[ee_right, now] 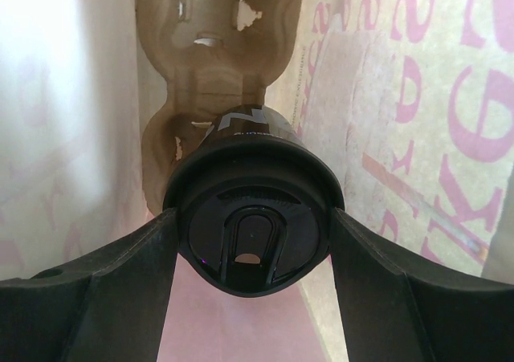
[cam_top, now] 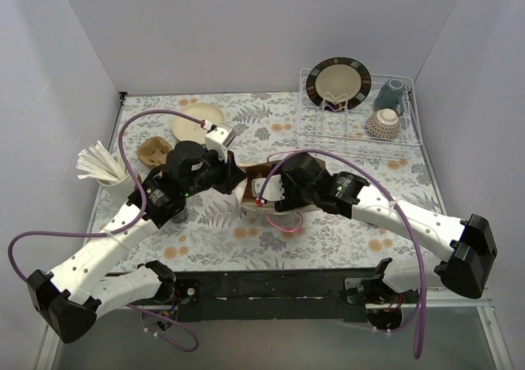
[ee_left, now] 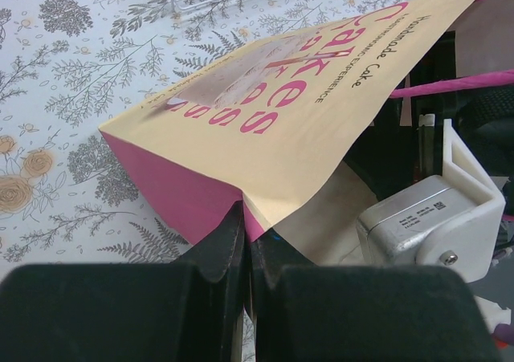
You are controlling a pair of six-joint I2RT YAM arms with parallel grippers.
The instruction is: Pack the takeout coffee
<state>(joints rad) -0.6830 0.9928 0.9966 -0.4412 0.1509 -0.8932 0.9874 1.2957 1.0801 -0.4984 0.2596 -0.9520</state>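
At the lower centre of the left wrist view, we are pinching our left gripper (ee_left: 245, 225) together on an edge of the cream paper bag with pink lettering (ee_left: 273, 113). Inside the bag, we are clamping our right gripper (ee_right: 253, 217) on the small black disposable cup with a round black plastic lid (ee_right: 253, 177), mid-frame, below a brown moulded-pulp cup tray (ee_right: 217, 49).

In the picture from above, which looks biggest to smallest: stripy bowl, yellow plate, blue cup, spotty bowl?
1. stripy bowl
2. yellow plate, partly covered
3. blue cup and spotty bowl: they look about the same, so I can't rank them.
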